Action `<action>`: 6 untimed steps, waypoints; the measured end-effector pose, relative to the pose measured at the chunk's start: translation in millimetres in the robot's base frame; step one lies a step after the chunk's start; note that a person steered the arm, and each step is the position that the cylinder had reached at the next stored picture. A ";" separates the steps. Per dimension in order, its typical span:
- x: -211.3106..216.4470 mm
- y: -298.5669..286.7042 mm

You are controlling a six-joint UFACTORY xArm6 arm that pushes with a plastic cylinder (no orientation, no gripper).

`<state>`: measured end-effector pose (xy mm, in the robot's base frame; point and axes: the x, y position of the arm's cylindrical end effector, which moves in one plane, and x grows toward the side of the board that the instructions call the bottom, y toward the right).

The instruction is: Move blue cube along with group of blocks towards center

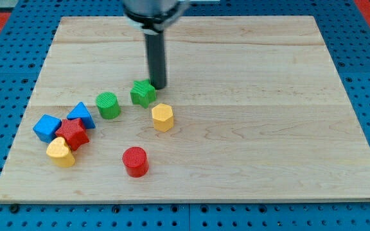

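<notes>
On my screen the wooden surface [249, 96] filled most of the view, and my tip [158, 87] stood on it near the view's top, left of the middle, just beside the green star-shaped block [143, 93] at that block's upper right; I could not tell whether the two touched. This arm carries no claw, only the straight dark rod, so there was nothing released, clenched or grasping to report. The blue cube [46, 127] lay well apart from my tip, far toward the view's left edge and lower down. It sat in a tight cluster: a blue triangular block [81, 114] to its upper right, a red star-like block [73, 133] just beside it on the right, and a yellow heart-like block [60, 151] below that. Between the cluster and my tip stood a green cylinder [108, 104]. A yellow hexagonal block [162, 117] lay below the star block toward the view's bottom, and a red cylinder [135, 160] stood alone lower still.
</notes>
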<state>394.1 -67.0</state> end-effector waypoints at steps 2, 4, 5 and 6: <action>-38.6 -59.7; 90.4 -196.1; 123.6 -235.0; 129.0 -209.7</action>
